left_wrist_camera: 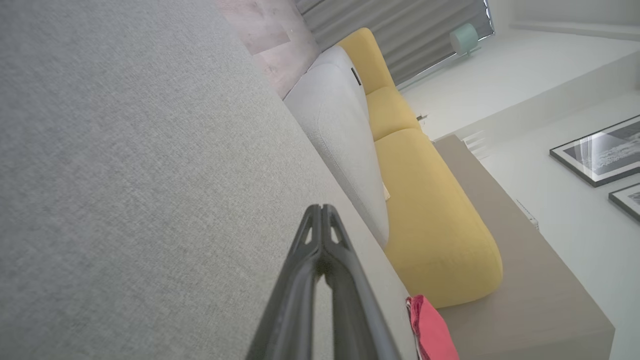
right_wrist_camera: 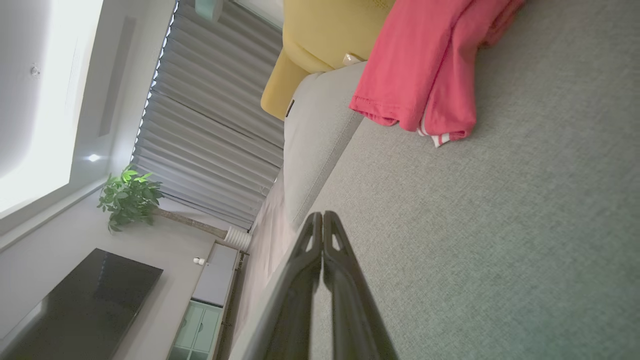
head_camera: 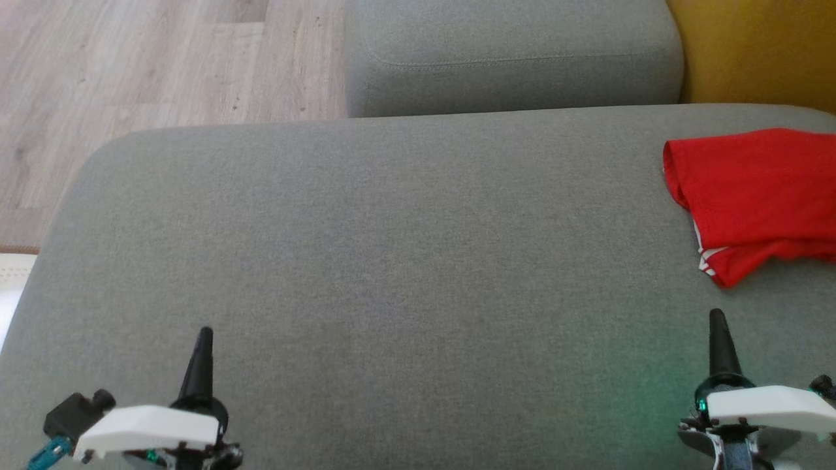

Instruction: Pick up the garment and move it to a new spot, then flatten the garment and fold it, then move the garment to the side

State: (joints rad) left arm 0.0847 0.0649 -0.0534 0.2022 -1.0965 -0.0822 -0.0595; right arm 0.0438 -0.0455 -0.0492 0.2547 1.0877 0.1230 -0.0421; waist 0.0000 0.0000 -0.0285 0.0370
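Red garment point(head_camera: 751, 189): one, on grey sofa point(head_camera: 392, 261); left claw point(head_camera: 205, 334), right claw point(head_camera: 717, 316) (two, closed).

- Home living room.
- Grey fabric sofa seat point(head_camera: 392, 261) across the head view; pale wood-look floor point(head_camera: 130, 65) at upper left.
- Yellow cushions point(left_wrist_camera: 430, 215) right of centre in the left wrist view; framed pictures point(left_wrist_camera: 597, 152) on a white wall at the right edge.
- Pleated curtains point(right_wrist_camera: 210, 125), potted plant point(right_wrist_camera: 130, 197), dark television screen point(right_wrist_camera: 80, 295) and low cabinet point(right_wrist_camera: 212, 280) at the left of the right wrist view.
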